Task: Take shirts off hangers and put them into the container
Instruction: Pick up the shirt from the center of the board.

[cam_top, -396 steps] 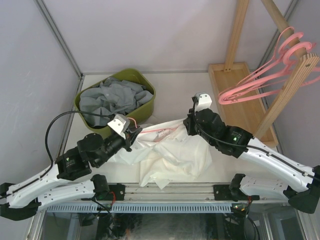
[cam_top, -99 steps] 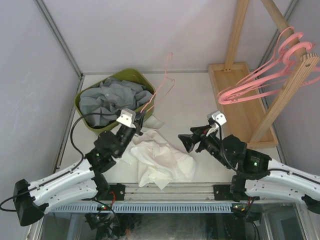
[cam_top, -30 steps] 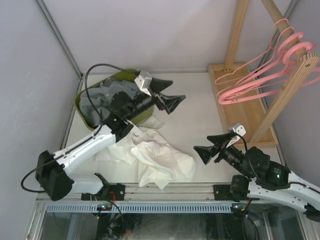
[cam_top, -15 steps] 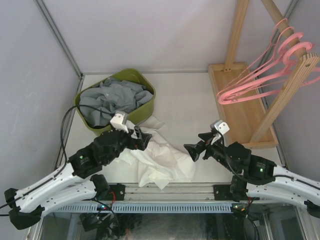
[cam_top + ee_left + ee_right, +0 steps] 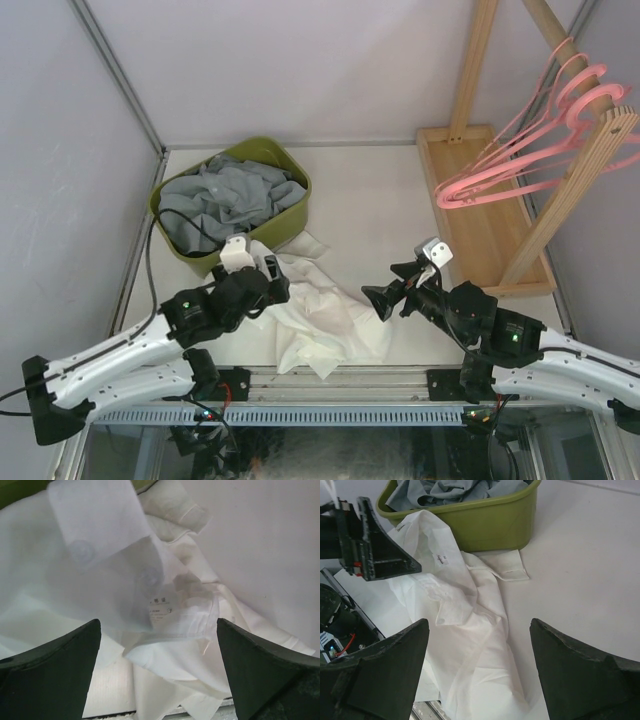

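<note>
A white shirt [image 5: 325,318] lies crumpled on the table in front of the olive-green container [image 5: 298,208], which holds a grey shirt [image 5: 225,195]. My left gripper [image 5: 275,278] hovers open over the white shirt's left part, by the collar label [image 5: 160,607], with nothing between its fingers. My right gripper [image 5: 386,287] is open too and points left at the shirt's right edge [image 5: 470,630]. The right wrist view also shows the container [image 5: 490,525] and the left gripper [image 5: 375,550]. Bare pink hangers [image 5: 520,150] hang on the wooden pole at the right.
The wooden rack base [image 5: 480,200] and its slanted posts stand at the back right. The metal rail [image 5: 340,382] of the table's front edge lies just below the shirt. Grey walls close in the left and back sides.
The left arm came down from higher up to the white shirt. The right gripper moved toward the front. Both have opened.
</note>
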Robot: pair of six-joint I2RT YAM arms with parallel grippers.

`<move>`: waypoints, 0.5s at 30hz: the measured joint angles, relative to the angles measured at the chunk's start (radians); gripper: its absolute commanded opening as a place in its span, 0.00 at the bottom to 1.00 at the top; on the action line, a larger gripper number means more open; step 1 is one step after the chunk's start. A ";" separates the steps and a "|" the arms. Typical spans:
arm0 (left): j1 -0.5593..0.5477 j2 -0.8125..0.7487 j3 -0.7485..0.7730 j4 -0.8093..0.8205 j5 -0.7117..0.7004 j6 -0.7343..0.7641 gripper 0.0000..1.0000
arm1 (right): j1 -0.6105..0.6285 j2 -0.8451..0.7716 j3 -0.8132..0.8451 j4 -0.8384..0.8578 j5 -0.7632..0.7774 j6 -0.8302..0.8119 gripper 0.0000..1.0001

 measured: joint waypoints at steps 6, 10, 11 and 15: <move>0.086 0.240 0.000 0.141 0.059 -0.008 1.00 | -0.005 -0.002 0.000 0.011 -0.001 -0.002 0.81; 0.109 0.410 0.000 0.163 0.093 -0.008 1.00 | -0.006 -0.014 0.000 0.007 -0.004 0.009 0.81; 0.109 0.435 0.000 0.166 0.102 -0.008 1.00 | -0.006 -0.015 0.000 0.006 -0.004 0.012 0.81; 0.109 0.561 0.000 0.199 0.157 0.002 1.00 | -0.009 -0.006 0.000 -0.003 -0.004 0.017 0.81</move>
